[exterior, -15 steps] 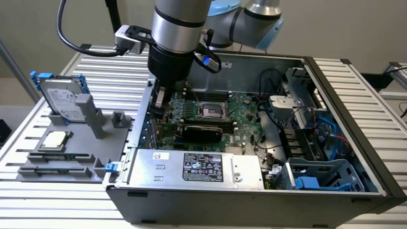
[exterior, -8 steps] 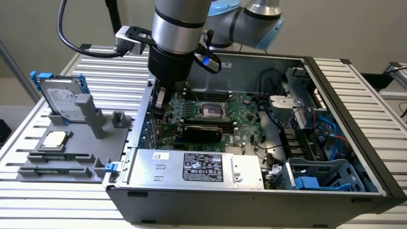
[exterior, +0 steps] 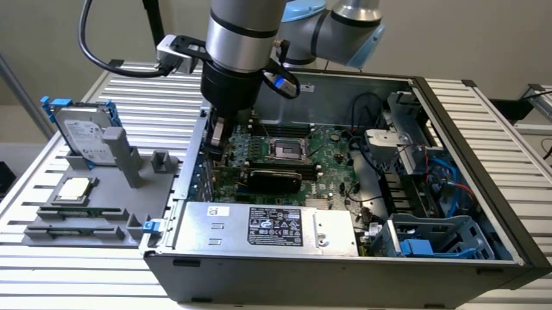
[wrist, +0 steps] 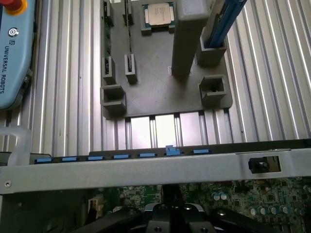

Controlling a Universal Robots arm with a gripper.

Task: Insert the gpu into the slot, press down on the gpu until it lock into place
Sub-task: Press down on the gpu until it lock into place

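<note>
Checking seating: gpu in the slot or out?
In: gpu stands on edge on the motherboard inside the case. Locked: cannot tell.

The gpu [exterior: 273, 179] stands on edge, black cover facing sideways, seated across the green motherboard; its slot is hidden.

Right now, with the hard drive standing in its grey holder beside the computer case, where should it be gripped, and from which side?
Probably its upper end, from above. The hard drive stands tilted on edge, lower end seated in the grey holder, a grey post beside it, so the top stands free. Pinch across its two broad faces.
</note>
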